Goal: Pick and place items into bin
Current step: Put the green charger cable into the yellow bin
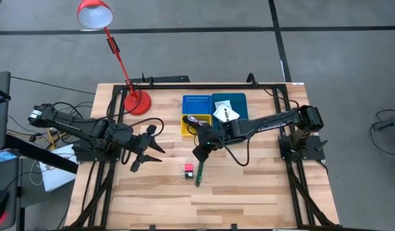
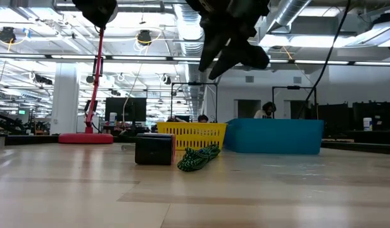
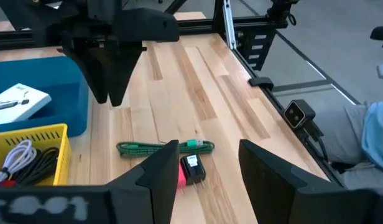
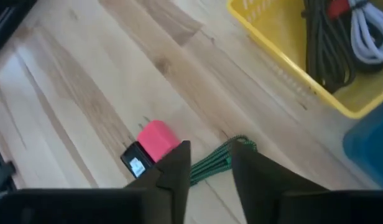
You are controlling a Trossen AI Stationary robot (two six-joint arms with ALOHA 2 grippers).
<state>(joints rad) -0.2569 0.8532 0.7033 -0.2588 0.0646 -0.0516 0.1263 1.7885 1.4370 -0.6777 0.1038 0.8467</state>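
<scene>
A small red-pink block (image 1: 188, 169) with a black end lies flat on the wooden table, and a green braided cord (image 1: 199, 173) lies beside it. My right gripper (image 1: 199, 153) hangs open above both. In the right wrist view its fingers (image 4: 176, 168) frame the cord (image 4: 213, 162), with the block (image 4: 155, 140) just beside them. In the low view this gripper (image 2: 236, 47) is well above the table. My left gripper (image 1: 151, 146) is open, to the left of the block, and faces it (image 3: 188, 171). Black and white cables fill the yellow bin (image 1: 194, 123). A white packet (image 1: 224, 113) lies in the teal bin (image 1: 239, 101).
A red desk lamp stands with its base (image 1: 136, 101) on the table's far left part. A blue perforated bin (image 1: 196, 104) sits beyond the yellow bin. Bare wood stretches toward the near edge. In the low view people show in the room beyond the table.
</scene>
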